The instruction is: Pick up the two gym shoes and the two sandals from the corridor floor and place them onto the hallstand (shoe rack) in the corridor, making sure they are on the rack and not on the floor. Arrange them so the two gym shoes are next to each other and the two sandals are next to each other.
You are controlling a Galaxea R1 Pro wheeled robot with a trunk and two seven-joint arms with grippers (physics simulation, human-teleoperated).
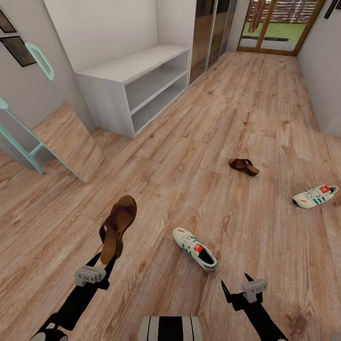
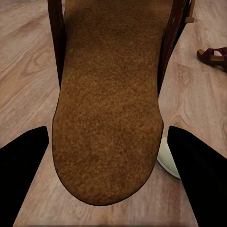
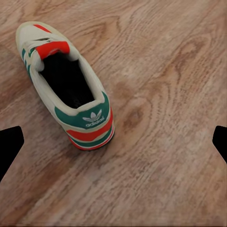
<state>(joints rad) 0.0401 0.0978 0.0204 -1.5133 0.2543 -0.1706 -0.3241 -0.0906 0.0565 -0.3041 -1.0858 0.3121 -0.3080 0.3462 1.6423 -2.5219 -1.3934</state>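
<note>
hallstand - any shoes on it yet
No, the hallstand has a bare top and bare shelves in the head view.

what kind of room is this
Most likely a home corridor or entry hall: a long wood plank floor runs to a glazed door with grass beyond, a low grey shoe rack stands along the wall, and shoes lie scattered about.

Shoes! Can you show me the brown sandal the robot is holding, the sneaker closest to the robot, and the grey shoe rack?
held sandal (image 1: 118, 227), head view, on its strap.
near sneaker (image 1: 195, 248), head view, on its laces.
shoe rack (image 1: 137, 64), head view, on its flat top.
</note>
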